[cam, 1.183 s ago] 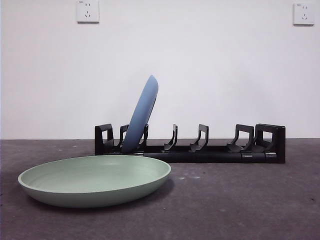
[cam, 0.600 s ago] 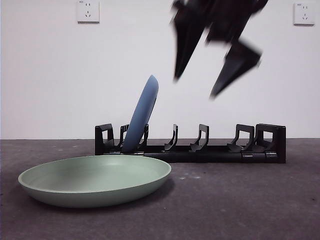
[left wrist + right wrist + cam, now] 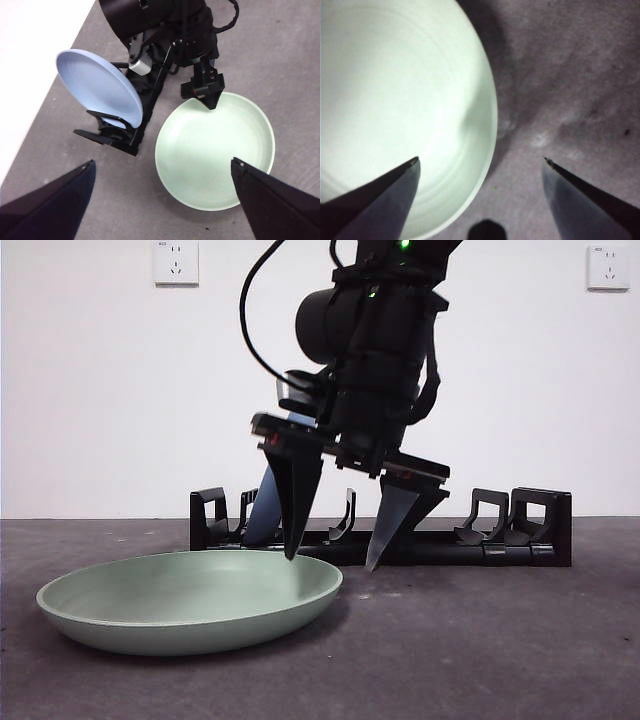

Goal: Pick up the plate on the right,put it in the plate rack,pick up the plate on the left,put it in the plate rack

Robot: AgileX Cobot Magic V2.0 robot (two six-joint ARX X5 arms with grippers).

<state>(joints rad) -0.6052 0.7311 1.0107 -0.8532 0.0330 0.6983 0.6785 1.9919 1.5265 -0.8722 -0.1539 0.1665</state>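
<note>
A pale green plate (image 3: 190, 600) (image 3: 215, 150) lies flat on the dark table at the front left. My right gripper (image 3: 330, 562) (image 3: 480, 159) hangs open just over its right rim, one jaw above the plate's inside (image 3: 395, 100) and the other outside above the table. A blue plate (image 3: 262, 508) (image 3: 95, 87) stands tilted between prongs near the left end of the black plate rack (image 3: 520, 525) (image 3: 112, 137), partly hidden behind the right arm (image 3: 170, 30). My left gripper (image 3: 162, 161) is open, high above both plates, holding nothing.
The rack runs along the back of the table in front of a white wall with two sockets (image 3: 176, 262) (image 3: 607, 267). Bare grey table (image 3: 480, 640) lies to the right of the green plate.
The right arm has come down into the front view, from the upper right to the green plate's right rim. Both plates and the rack have stayed put.
</note>
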